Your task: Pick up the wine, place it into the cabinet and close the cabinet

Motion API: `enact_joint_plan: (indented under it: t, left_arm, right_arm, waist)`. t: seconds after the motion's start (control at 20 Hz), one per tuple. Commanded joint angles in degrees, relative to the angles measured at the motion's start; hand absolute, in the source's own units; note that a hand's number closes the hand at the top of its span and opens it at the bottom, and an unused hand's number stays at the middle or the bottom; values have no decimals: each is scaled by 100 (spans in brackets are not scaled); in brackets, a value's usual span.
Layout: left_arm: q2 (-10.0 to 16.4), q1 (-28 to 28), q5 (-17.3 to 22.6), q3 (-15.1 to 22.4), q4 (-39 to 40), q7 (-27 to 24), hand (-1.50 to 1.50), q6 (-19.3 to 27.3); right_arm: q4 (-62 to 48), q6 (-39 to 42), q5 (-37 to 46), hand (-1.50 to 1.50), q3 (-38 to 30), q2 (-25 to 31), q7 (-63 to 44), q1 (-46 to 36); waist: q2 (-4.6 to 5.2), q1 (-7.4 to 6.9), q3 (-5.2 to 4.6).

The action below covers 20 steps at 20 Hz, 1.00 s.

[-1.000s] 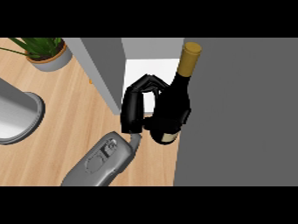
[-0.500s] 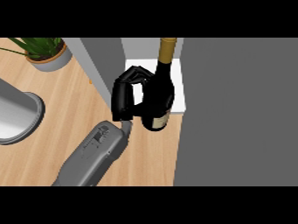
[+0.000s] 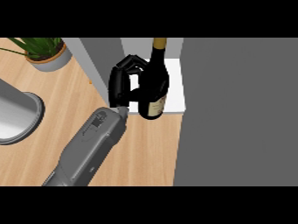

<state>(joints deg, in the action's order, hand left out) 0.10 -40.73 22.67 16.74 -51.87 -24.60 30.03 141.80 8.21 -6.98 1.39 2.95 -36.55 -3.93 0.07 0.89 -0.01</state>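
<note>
The left robot hand (image 3: 122, 83) stayed curled round the wine bottle (image 3: 156, 87); since a second earlier the bottle had straightened and moved inward, standing just right of the robot hand over the cabinet shelf (image 3: 175, 98); release and closing the door (image 3: 241, 109) likely remained.

The wine bottle (image 3: 156, 85) — dark glass, gold foil on the neck, a pale label low on its body — is held from its left side by the left hand (image 3: 119, 83), fingers and thumb curled round it. It sits in the mouth of the cabinet (image 3: 102, 57) (grey side wall, white floor inside), base over the floor's front edge, neck pointing further in — the cabinet stands open.
</note>
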Motion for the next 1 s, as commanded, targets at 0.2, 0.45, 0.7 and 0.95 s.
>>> enact_joint_plan:
  t: [0.2,0.45,0.7,0.95]
  left_arm:
    - [75,-835,61,-543,1444,-207,150,-518]
    - [-9,-1231,409,-526,1808,-236,150,-161]
    - [-8,-1513,377,-585,2521,-1166,150,-32]
    - [35,-2161,253,-1014,3111,-1272,150,95]
  right_arm:
    - [472,20,-452,-150,-9,-59,-88,263]
    - [634,254,-728,-150,-96,41,69,584]
    - [169,258,-539,-150,4,-44,293,323]
    - [502,60,-275,-150,144,-107,-112,210]
  waist:
    - [21,52,1]
    - [23,103,4]
    - [51,159,3]
    - [52,153,-2]
